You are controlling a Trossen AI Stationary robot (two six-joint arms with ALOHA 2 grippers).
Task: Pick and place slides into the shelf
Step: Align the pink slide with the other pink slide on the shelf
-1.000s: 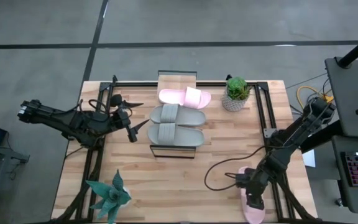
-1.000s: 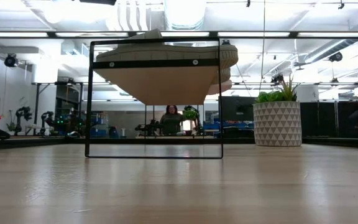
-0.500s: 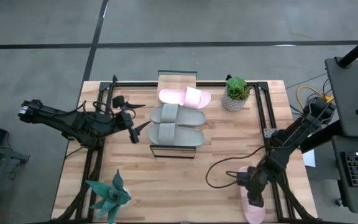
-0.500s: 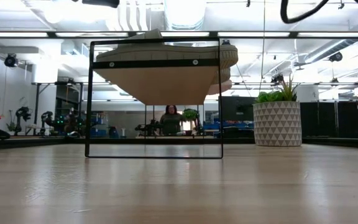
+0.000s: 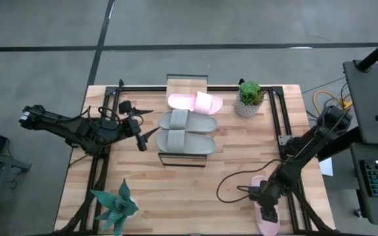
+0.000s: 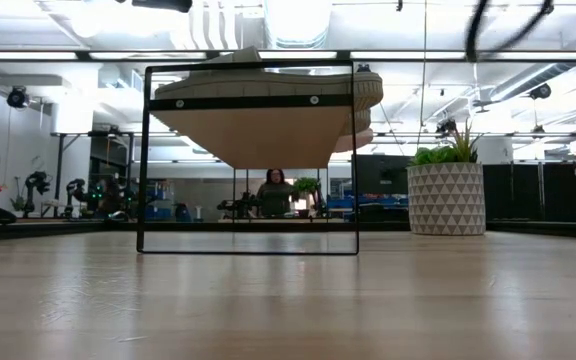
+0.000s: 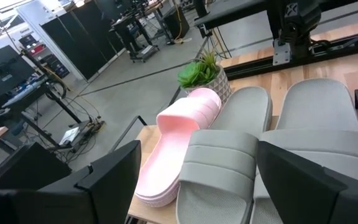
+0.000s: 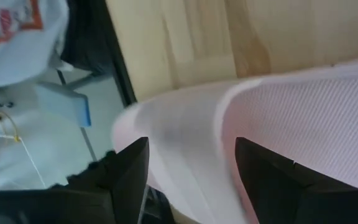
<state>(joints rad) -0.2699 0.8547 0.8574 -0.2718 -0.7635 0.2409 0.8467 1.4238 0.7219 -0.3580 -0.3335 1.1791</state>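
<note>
The tabletop [image 5: 195, 190] is pale wood in jointed strips, with a smooth, faintly sheeny finish in the low view. On the shelf [image 5: 187, 83], a light wood plank in a thin black metal frame, lie matt foam slides: a grey pair [image 5: 187, 131] and a pink slide [image 5: 195, 102]. At lower right, another pink slide [image 8: 303, 118] shows a fine dotted texture, and the pot [image 6: 446, 199] looks matt with a triangle pattern.

The shelf [image 5: 187, 84] top is nearly full with three slides; only its far end is bare. The bench [image 5: 182, 187] middle is open.

Two grey slides [image 5: 186, 131], two pink slides [image 5: 195, 102] — two plants [image 5: 249, 98].
</note>
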